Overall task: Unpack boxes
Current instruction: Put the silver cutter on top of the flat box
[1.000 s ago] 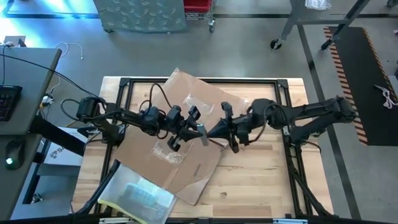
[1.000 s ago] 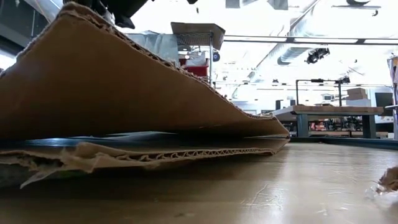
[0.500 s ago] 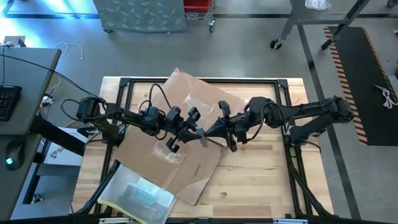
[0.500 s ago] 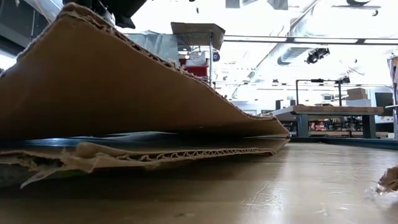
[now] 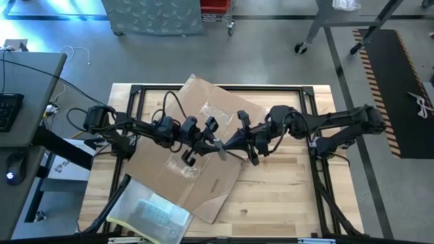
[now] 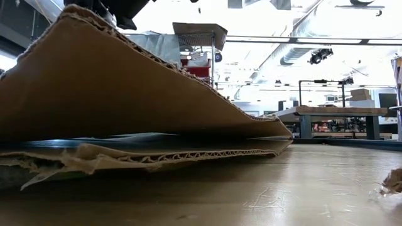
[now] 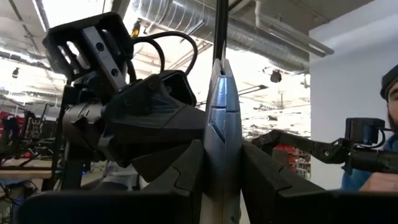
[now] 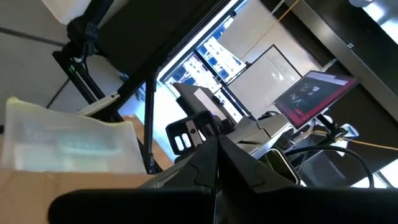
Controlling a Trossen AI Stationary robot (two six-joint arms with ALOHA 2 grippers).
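The left claw (image 5: pixel 218 148) is clamped on a slim grey blade-like tool (image 7: pixel 222 124); in the left wrist view its two dark fingers (image 7: pixel 177 180) press against either side of the upright blade. The right claw (image 5: pixel 229 145) is fully closed with nothing between its fingers, and its tip nearly meets the left claw, so both hang together over the middle of the desk (image 5: pixel 285 196).

Below them lies the cardboard carton (image 5: pixel 190 146), flattened and skewed across the wooden top, reaching from the far edge of the black frame toward the near left. In the low view its upper panel (image 6: pixel 113 81) bows up off the lower layer, leaving a dark gap between them. A patch of crinkly clear film (image 5: pixel 182 165) rests on the carton just near the claws, and a flat clear sleeve with a yellow edge (image 5: pixel 146 215) lies at the near left corner, partly overlapping the carton's edge.

The step in hand looks like passing the tool between the claws.
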